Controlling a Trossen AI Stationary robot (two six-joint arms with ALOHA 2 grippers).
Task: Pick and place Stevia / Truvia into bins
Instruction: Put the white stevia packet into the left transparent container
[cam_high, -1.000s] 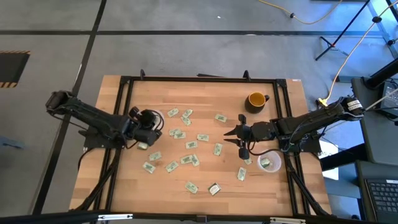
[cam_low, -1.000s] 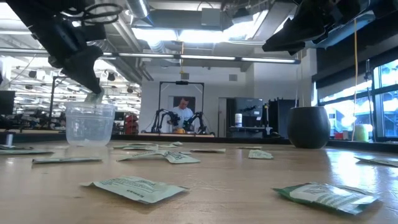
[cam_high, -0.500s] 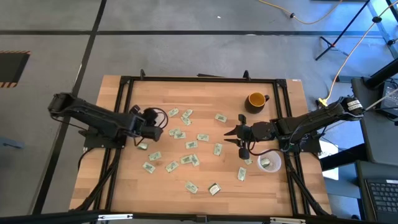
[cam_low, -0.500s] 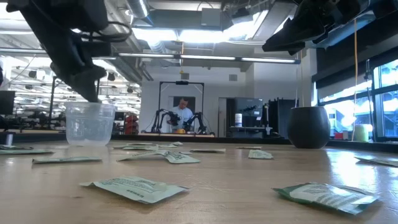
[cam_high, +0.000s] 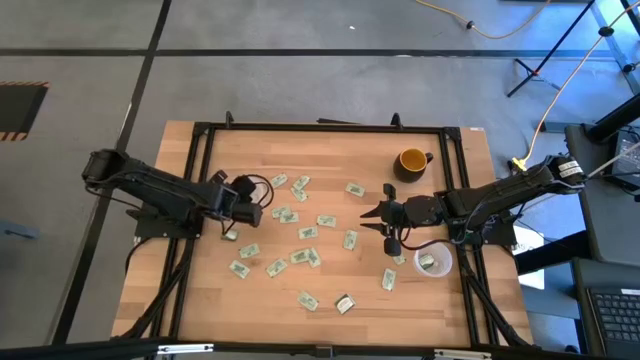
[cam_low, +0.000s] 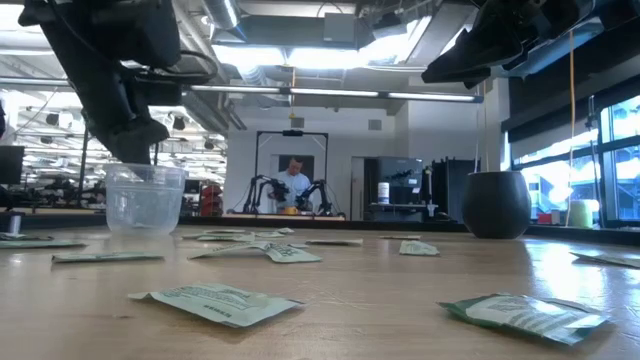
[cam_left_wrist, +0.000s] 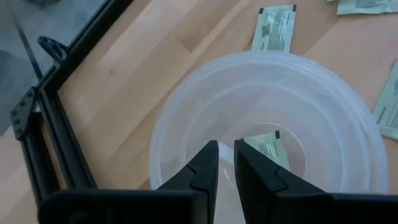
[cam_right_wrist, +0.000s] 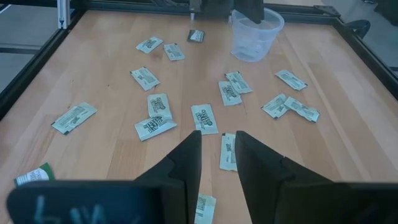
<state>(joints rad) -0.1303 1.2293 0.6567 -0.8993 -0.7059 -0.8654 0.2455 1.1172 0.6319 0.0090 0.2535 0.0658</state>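
No print on the packets is readable; they lie flat, scattered every which way across the table. Left gripper hangs over the left cup, fingers slightly parted, empty, one packet inside. Right gripper hovers mid-table, parted, holding nothing.
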